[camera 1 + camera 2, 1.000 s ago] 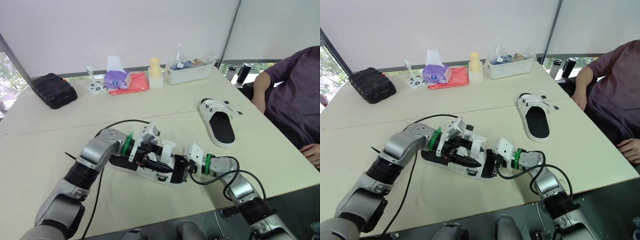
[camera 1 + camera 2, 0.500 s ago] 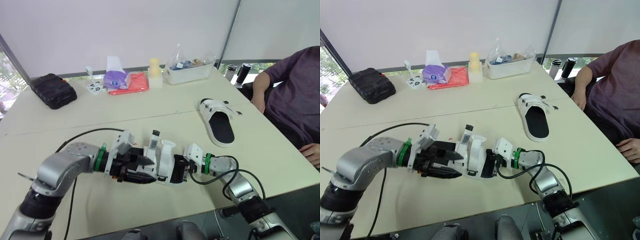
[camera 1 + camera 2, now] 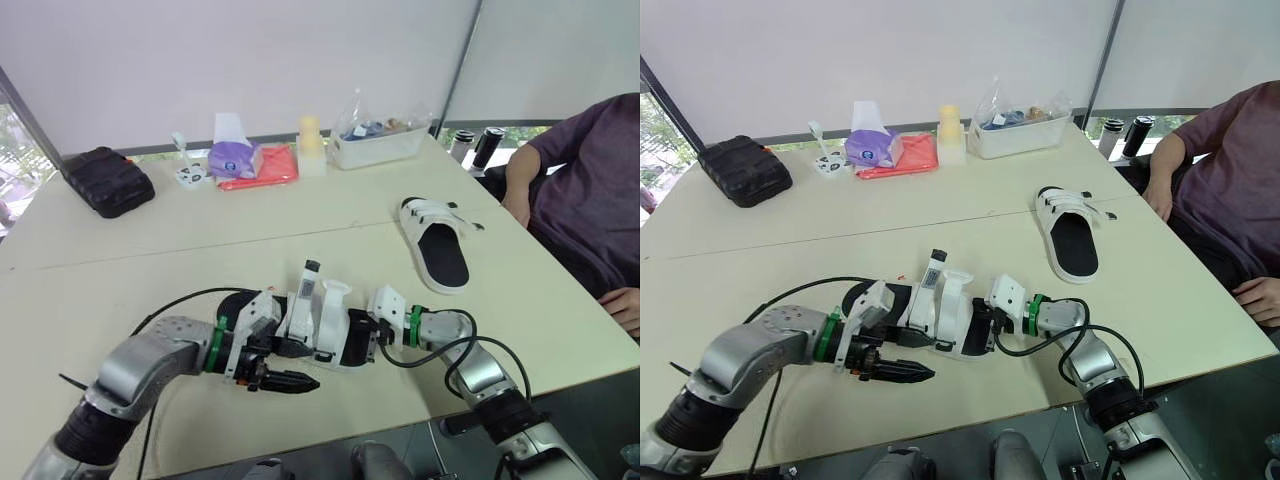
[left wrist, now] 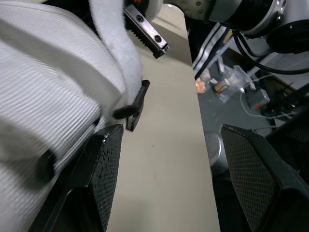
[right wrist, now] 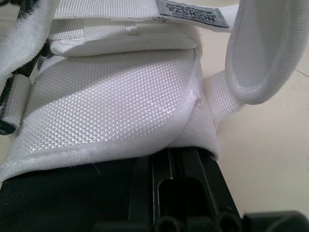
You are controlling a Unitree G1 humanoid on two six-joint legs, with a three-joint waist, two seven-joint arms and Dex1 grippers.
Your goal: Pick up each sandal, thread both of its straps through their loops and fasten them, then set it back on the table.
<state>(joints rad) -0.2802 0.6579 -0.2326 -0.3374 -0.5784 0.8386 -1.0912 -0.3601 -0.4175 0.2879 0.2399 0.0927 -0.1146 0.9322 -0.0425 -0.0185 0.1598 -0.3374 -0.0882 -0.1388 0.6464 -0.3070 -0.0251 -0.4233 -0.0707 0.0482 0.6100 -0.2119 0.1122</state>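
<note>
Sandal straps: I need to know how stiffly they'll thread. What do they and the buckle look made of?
On the sandal: strap, white woven fabric, matte; the weave grid shows. Buckle, probably hard black plastic; smooth, with crisp moulded edges.

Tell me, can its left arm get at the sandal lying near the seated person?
Probably not easily. The far sandal lies off to the right; the open left tool sits low by the near sandal, and that sandal, held by the right tool, stands between.
</note>
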